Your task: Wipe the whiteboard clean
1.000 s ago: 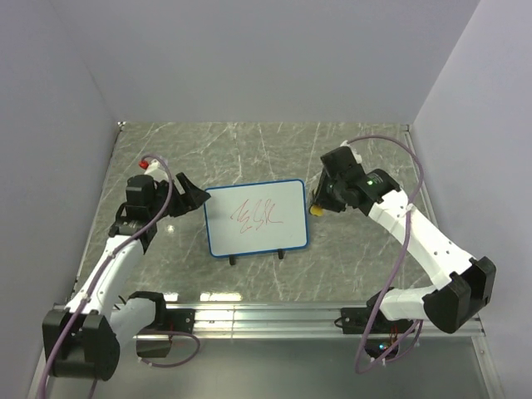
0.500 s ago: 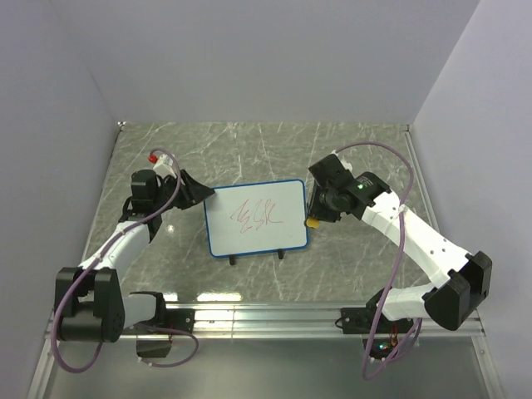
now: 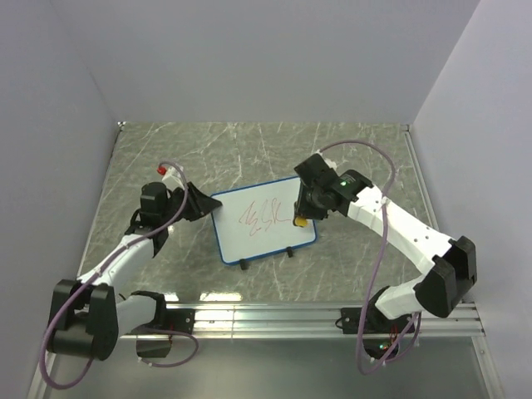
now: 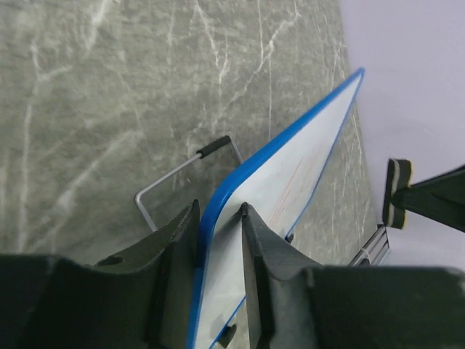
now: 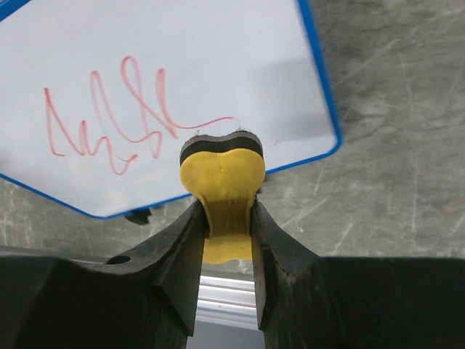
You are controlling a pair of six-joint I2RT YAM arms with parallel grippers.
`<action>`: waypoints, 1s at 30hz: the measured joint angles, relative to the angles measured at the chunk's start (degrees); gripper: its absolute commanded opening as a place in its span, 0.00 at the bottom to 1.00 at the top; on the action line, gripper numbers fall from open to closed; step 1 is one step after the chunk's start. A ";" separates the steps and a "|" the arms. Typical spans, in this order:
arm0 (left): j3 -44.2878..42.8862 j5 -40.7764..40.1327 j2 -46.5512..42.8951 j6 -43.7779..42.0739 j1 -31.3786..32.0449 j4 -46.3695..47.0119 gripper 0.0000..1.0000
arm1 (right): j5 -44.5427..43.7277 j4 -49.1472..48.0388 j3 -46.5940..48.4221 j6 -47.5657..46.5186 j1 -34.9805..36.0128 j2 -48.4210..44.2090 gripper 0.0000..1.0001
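The whiteboard (image 3: 249, 239), blue-framed with a red scribble (image 3: 264, 216), stands skewed at mid-table on small black feet. My left gripper (image 3: 206, 202) is shut on its left edge; in the left wrist view my left gripper (image 4: 218, 211) has one finger on each face of the whiteboard (image 4: 290, 178). My right gripper (image 3: 299, 214) is shut on the yellow eraser (image 3: 298, 223) over the board's right part. In the right wrist view my right gripper (image 5: 227, 212) holds the eraser (image 5: 221, 171), whose dark felt edge is still off the whiteboard (image 5: 218, 51), just below the scribble's right end.
A wire stand (image 4: 178, 178) juts out behind the board. The grey marble table (image 3: 166, 158) is closed in by pale walls on three sides. An aluminium rail (image 3: 266, 314) runs along the near edge between the arm bases.
My left gripper has moved in and shut on the board's left edge, and the board has turned and shifted. My right gripper has carried the eraser leftward over the board's right part.
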State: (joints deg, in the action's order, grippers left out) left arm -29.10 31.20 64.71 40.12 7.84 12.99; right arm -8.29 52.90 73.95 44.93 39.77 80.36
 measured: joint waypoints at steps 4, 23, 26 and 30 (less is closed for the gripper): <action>2.99 -3.21 -3.41 1.73 4.61 0.52 0.22 | 0.92 -2.67 0.13 -0.92 1.92 2.10 0.00; 10.14 -13.44 -11.82 5.81 14.12 1.62 0.01 | 3.67 -10.67 16.50 -1.92 12.00 23.21 0.00; 10.14 -14.19 -12.63 5.88 14.23 0.13 0.00 | 3.85 -11.41 16.50 -1.66 12.11 24.02 0.00; 9.44 -14.60 -12.79 5.81 14.34 -1.77 0.00 | 3.23 -14.43 13.51 -0.61 12.33 22.91 0.00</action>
State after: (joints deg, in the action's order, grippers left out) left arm -19.66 16.60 51.92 45.93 22.17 11.22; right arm -5.06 38.48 87.46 44.31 52.10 103.26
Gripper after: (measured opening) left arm 0.261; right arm 0.356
